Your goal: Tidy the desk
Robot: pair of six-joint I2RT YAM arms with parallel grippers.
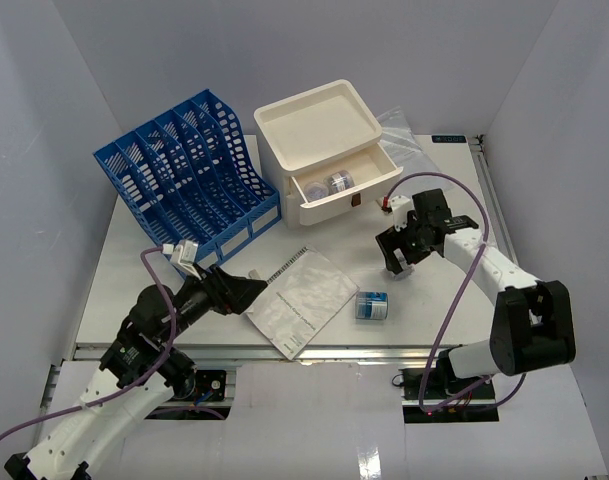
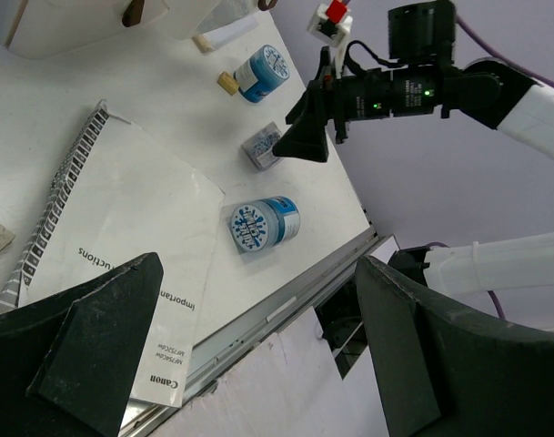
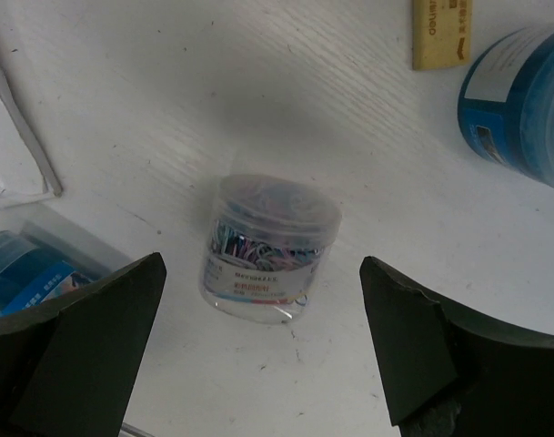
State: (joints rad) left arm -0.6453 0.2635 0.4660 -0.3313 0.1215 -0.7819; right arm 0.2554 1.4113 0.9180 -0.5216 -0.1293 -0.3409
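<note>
Tabletop [image 1: 124,262]: white and metal-railed, it spanned the view from wall to wall beyond both arm bases and carried everything below.
File rack [image 1: 189,175]: blue and slotted, it stood at the far left corner, angled toward the middle.
Left hand [image 1: 252,292]: its fingers stood wide apart and held nothing. It hung well above the tabletop, with its tips just beside the booklet's left corner.
Booklet [image 1: 302,300]: spiral-bound and white, it lay flat near the front centre, turned at a slant.
Drawer box [image 1: 324,150]: white, at the far centre, with its drawer pulled out and a clear jar [image 1: 340,182] inside.
Blue tub [image 1: 372,305]: it lay on its side just right of the booklet.
Right hand [image 1: 397,260]: its fingers were spread wide and gripped nothing. It pointed down, in front of the open drawer.
Paper-clip jar [image 3: 269,246]: clear and lidded, it lay on its side on the tabletop between the right hand's fingers, touching neither.
Eraser [image 3: 440,32]: yellow, it lay beyond the jar beside a second blue tub [image 3: 522,100].
</note>
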